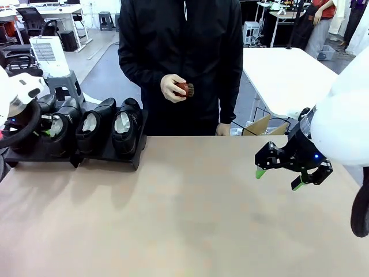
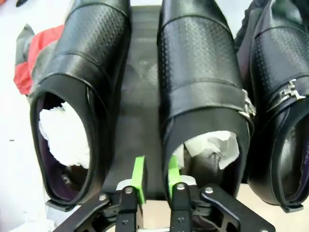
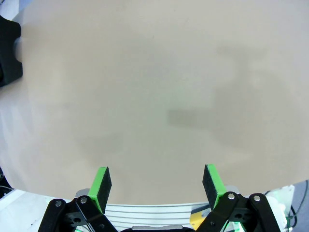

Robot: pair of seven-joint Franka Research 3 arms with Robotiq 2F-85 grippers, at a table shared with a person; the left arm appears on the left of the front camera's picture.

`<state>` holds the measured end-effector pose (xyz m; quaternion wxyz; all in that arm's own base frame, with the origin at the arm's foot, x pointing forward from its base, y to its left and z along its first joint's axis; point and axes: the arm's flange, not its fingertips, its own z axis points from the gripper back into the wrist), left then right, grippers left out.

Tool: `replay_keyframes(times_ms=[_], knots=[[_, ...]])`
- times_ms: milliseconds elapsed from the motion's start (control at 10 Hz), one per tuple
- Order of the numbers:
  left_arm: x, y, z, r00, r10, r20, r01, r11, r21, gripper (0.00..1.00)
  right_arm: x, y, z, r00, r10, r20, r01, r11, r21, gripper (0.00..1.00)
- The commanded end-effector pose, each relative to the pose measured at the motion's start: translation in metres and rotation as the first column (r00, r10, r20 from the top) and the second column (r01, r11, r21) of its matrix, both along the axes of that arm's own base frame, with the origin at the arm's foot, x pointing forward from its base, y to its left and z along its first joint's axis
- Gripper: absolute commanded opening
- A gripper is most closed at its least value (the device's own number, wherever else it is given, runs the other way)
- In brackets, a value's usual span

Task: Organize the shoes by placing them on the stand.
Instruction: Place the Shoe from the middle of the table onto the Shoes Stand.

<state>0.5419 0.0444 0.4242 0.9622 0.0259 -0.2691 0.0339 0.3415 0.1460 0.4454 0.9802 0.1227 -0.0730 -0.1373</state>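
Observation:
Several glossy black shoes (image 1: 124, 124) stuffed with white paper stand side by side, toes toward the person, on the low black stand (image 1: 106, 157) at the table's far left. My left gripper (image 1: 49, 133) hangs at the heels of the left-hand shoes. In the left wrist view my left gripper (image 2: 156, 176) straddles the heel rim of the middle shoe (image 2: 200, 72). One green pad is inside the shoe and the other just outside, with a small gap, so the jaws are slightly open. My right gripper (image 1: 279, 179) (image 3: 157, 181) hovers open and empty over the table's right side.
A person in a black jacket stands at the far edge holding a small reddish-brown object (image 1: 185, 89). A cardboard box (image 1: 259, 124) sits beyond the far right edge. The tan table (image 1: 190, 213) spreads between the stand and my right gripper.

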Motion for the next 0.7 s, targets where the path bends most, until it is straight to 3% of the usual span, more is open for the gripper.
replay_keyframes(times_ms=[0, 100, 400, 600], knots=[[0.001, -0.004, 0.013, 0.997, 0.044, 0.06, -0.048, 0.996, 0.069, 0.82, 0.001, 0.001, 0.0, 1.0, 0.001, 0.002, -0.001, 1.0, 0.008, 1.0], [0.002, -0.005, 0.018, 0.997, 0.042, 0.072, -0.047, 0.996, 0.077, 1.0, 0.001, 0.001, 0.0, 1.0, 0.001, 0.002, -0.001, 1.0, 0.008, 1.0], [-0.014, -0.014, 0.05, 0.997, 0.008, 0.083, -0.015, 0.997, 0.081, 1.0, 0.001, 0.001, 0.0, 1.0, 0.001, 0.002, -0.001, 1.0, 0.008, 1.0], [-0.027, -0.017, 0.069, 0.999, -0.015, 0.051, 0.013, 0.999, 0.051, 1.0, 0.001, 0.001, 0.0, 1.0, 0.001, 0.002, -0.001, 1.0, 0.008, 1.0]])
